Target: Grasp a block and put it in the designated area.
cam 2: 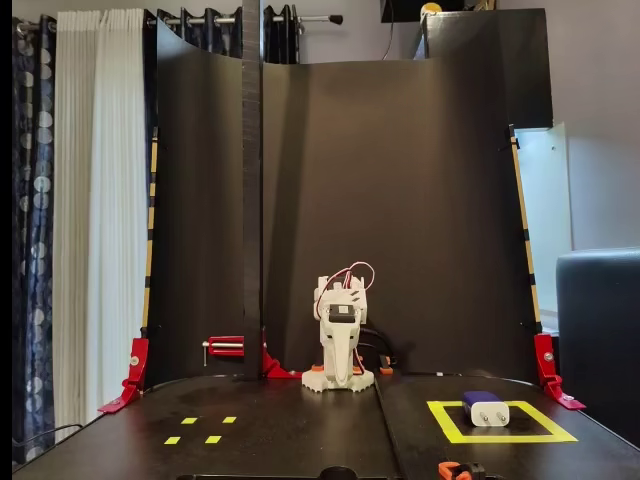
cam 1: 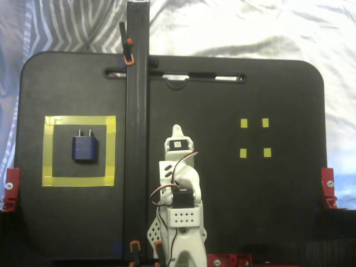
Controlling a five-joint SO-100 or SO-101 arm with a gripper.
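Note:
The dark blue block [cam 1: 84, 148] lies flat inside the designated area [cam 1: 79, 121], a yellow tape square at the left of the top-down fixed view, with its two pale prongs pointing to the far edge. The front-facing fixed view shows the block [cam 2: 485, 408] inside the tape square [cam 2: 500, 438] at the right. My white arm is folded over its base in the middle of the board. The gripper [cam 1: 177, 132] looks shut with nothing in it and is far from the block. It is also in the front-facing view, gripper [cam 2: 339, 350].
Four tiny yellow squares [cam 1: 254, 137] mark the board on the side opposite the block. A black flat bar [cam 1: 137, 111] with orange clamps lies between the arm and the tape square. Red clamps [cam 1: 328, 187] hold the board's sides. A black backdrop [cam 2: 400, 200] rises behind the arm.

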